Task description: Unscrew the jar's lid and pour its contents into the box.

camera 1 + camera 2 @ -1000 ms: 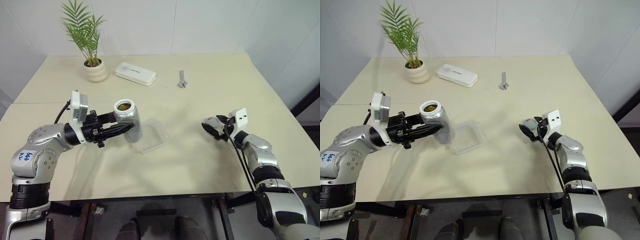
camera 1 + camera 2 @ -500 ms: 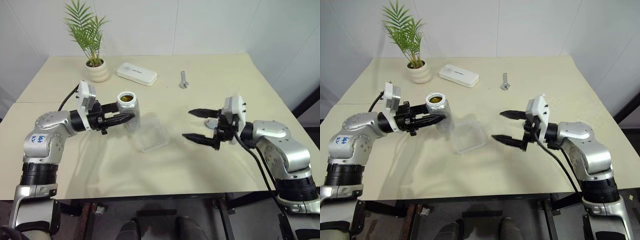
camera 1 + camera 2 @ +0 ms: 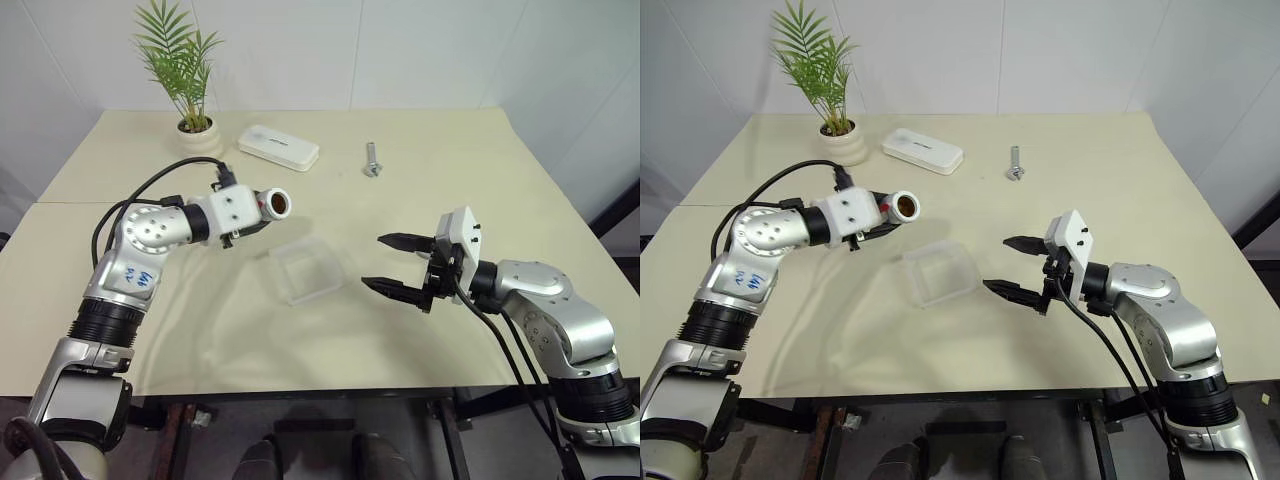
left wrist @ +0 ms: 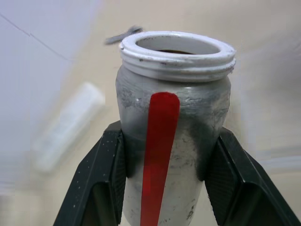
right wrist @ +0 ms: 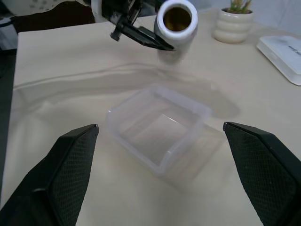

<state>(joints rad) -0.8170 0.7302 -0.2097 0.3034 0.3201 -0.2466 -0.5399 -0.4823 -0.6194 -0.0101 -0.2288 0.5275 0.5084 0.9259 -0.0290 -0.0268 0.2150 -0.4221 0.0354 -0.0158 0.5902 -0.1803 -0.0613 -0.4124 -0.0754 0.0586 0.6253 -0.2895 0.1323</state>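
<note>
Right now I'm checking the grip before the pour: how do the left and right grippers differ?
The left gripper is shut on the jar, holding it tipped on its side with the open mouth toward the box; the right gripper is open and holds nothing. The left gripper is raised beside the box's far left corner, the right gripper to its right. Both have two black fingers and point toward the box.

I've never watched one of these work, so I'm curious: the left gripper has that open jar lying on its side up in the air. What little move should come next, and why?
Probably carry the jar a bit further toward the box and tip its mouth downward. The left gripper holds it about level with the lid off, its mouth beside the clear box, apparently not yet over it, so anything spilling now could miss.
</note>
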